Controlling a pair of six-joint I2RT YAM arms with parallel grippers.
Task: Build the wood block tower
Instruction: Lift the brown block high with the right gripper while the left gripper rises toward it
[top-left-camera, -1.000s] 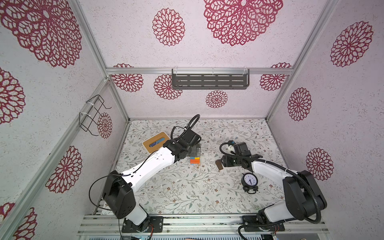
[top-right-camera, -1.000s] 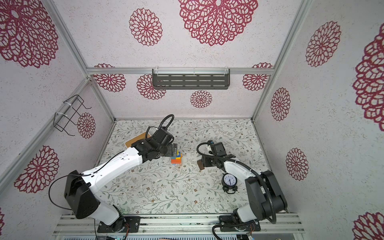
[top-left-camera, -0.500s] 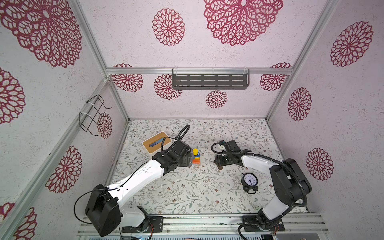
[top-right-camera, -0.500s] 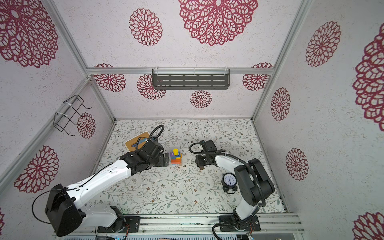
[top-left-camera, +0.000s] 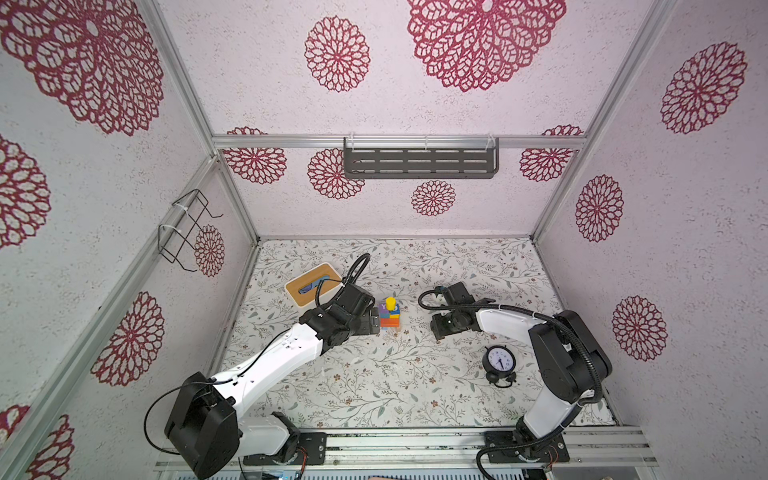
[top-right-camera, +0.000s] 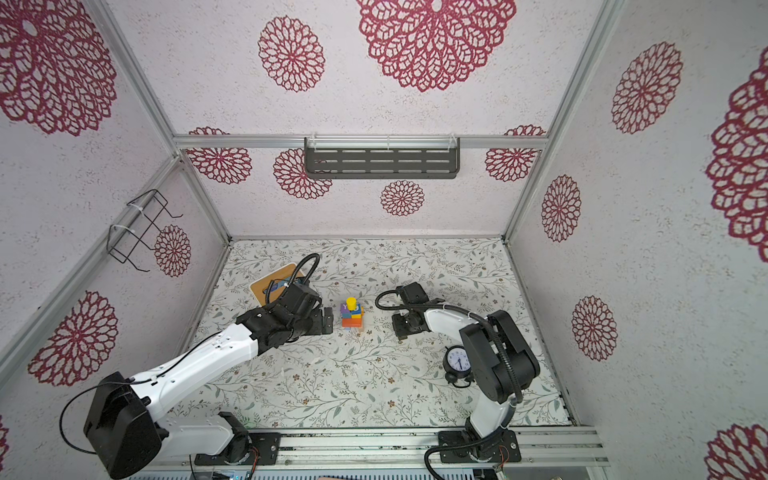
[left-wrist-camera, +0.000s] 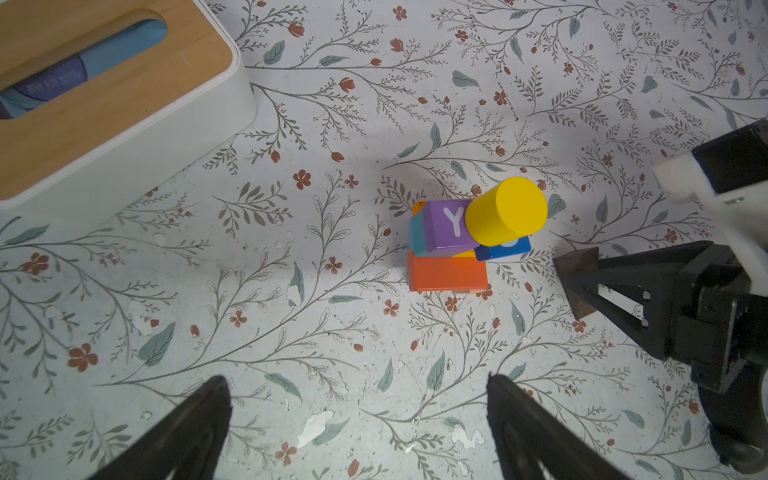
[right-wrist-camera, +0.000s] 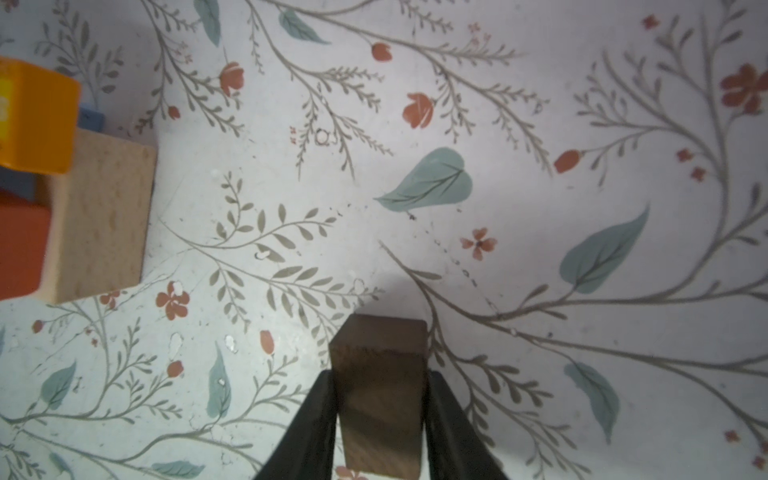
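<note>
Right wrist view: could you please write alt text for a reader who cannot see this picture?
The right hand grips a dark brown block between its two black fingers, with the floral table cover behind it. At the picture's edge, part of the tower shows: a tan block and orange blocks.

White box with wooden lid (top-left-camera: 328, 275) was set at the far left of the floral mat (top-left-camera: 374, 395); black alarm clock (top-left-camera: 500, 360) was stood well apart, at the right.
</note>
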